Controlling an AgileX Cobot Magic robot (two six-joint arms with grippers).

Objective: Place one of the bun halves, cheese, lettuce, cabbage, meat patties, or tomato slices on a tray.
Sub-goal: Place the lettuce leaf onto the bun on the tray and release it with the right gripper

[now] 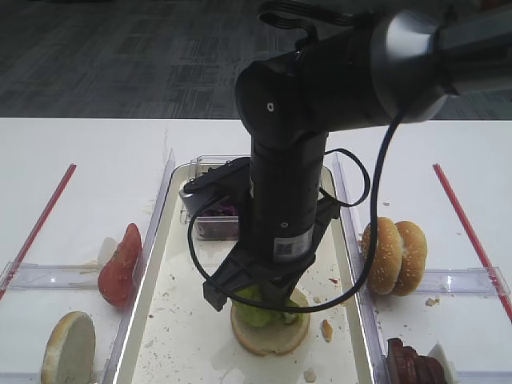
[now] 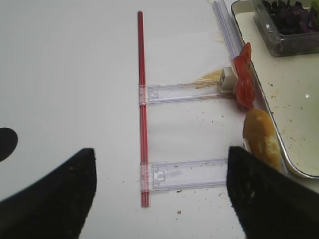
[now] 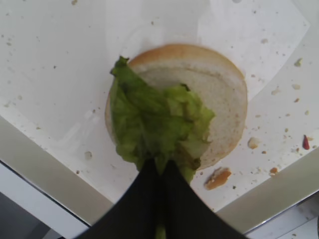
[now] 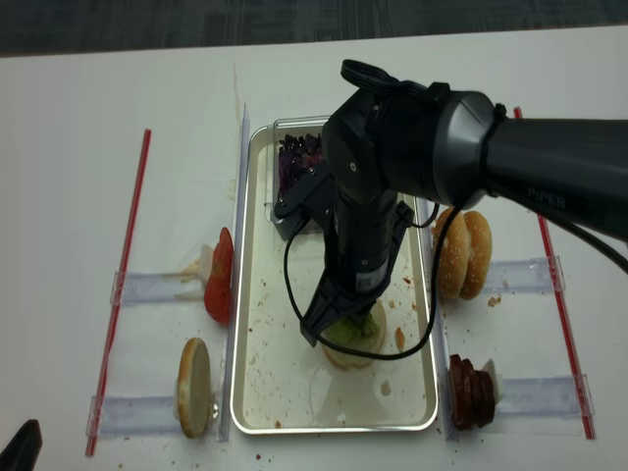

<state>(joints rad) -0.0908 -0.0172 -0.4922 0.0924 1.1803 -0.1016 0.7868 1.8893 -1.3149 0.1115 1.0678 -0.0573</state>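
On the white tray [image 1: 180, 320] lies a flat pale bun half [image 3: 222, 97], cut side up. Ruffled green lettuce [image 3: 154, 124] covers its left part. My right gripper [image 3: 162, 167] is shut on the lettuce's near edge, a strip of leaf pinched between the black fingers. From above, that gripper [image 1: 258, 294] stands straight down over the bun [image 1: 268, 338]. My left gripper [image 2: 160, 154] hangs open over the bare table left of the tray, holding nothing. No cheese shows.
Tomato slices [image 1: 120, 264] and another bun half [image 1: 68, 348] stand in clear holders left of the tray. Sesame buns [image 1: 394, 256] and meat patties [image 1: 412, 364] stand on the right. A clear tub of purple cabbage [image 1: 218, 220] sits at the tray's far end. Red strips [image 1: 40, 224] border the table.
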